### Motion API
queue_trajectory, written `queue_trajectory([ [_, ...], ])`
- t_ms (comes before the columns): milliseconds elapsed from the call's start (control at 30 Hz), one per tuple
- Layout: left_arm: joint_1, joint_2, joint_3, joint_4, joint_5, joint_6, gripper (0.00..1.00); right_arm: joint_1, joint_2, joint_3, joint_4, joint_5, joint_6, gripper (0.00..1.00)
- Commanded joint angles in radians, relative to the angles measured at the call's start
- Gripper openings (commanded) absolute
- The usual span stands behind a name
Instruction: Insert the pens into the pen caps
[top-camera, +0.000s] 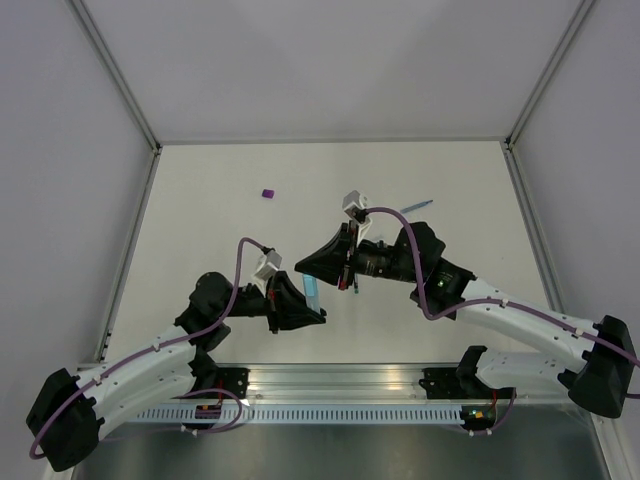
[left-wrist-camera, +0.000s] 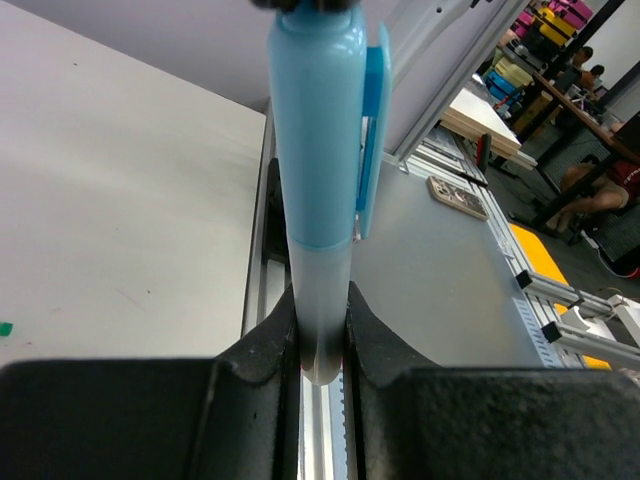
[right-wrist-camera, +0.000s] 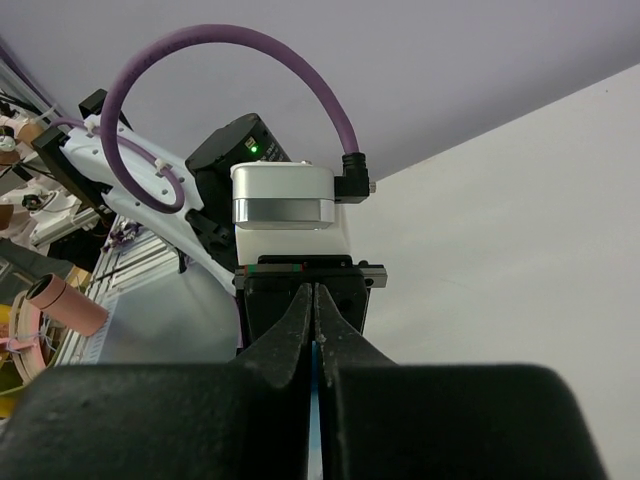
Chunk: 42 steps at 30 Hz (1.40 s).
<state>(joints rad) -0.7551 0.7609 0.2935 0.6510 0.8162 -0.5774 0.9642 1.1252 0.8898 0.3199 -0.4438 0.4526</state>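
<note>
- The left hand (left-wrist-camera: 320, 325) is clamped on the chunky light-blue highlighter (left-wrist-camera: 318, 150). Its two matte black fingers (left-wrist-camera: 262, 350) pinch the frosted, whitish lower barrel from either side.
- The highlighter stands upright out of the grip, a smooth glossy cylinder. Its upper part is a light-blue cap (left-wrist-camera: 310, 120) with a flat, deeper-blue clip (left-wrist-camera: 372, 130) running down its 3 o'clock side.
- In the top view the highlighter (top-camera: 311, 290) sits between the two hands, near the centre of the worktop (top-camera: 220, 200), a flat, matte, off-white surface.
- The right hand (right-wrist-camera: 316, 300) is closed. Its wedge-shaped black fingers (right-wrist-camera: 290, 330) meet tip to tip, with only a hairline slit between them, where a thin sliver of light blue shows.
- A black shape touches the top end of the highlighter at 12 o'clock in the left wrist view. It is too cropped to say which part of the right hand it is.
- A tiny, blocky purple cap (top-camera: 268, 193) lies alone on the worktop, at about 11 o'clock from the hands and well apart from them.
- A thin blue pen (top-camera: 417, 206) lies at a slant at about 2 o'clock, near the right arm.
</note>
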Motion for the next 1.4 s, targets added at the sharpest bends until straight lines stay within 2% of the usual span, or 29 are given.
queue_trajectory([
  [0, 0.002, -0.009, 0.03, 0.107, -0.026, 0.014, 0.02, 0.008, 0.015, -0.064, -0.051, -0.078, 0.029, 0.0],
  [367, 0.002, -0.051, 0.073, 0.039, -0.089, 0.017, 0.02, 0.007, 0.002, -0.143, -0.157, -0.098, -0.003, 0.0],
  [600, 0.002, -0.051, 0.116, -0.02, -0.124, 0.043, 0.02, 0.007, 0.013, -0.216, -0.145, -0.154, 0.023, 0.0],
  [1033, 0.0, -0.003, 0.193, -0.12, -0.201, 0.119, 0.02, 0.024, 0.001, -0.354, -0.024, -0.231, 0.086, 0.0],
  [1267, 0.003, 0.052, 0.22, -0.134, -0.258, 0.146, 0.02, 0.076, 0.039, -0.362, 0.008, -0.231, 0.115, 0.0],
  [1367, 0.003, 0.063, 0.217, -0.123, -0.238, 0.152, 0.02, 0.082, 0.019, -0.364, -0.027, -0.176, 0.095, 0.0],
])
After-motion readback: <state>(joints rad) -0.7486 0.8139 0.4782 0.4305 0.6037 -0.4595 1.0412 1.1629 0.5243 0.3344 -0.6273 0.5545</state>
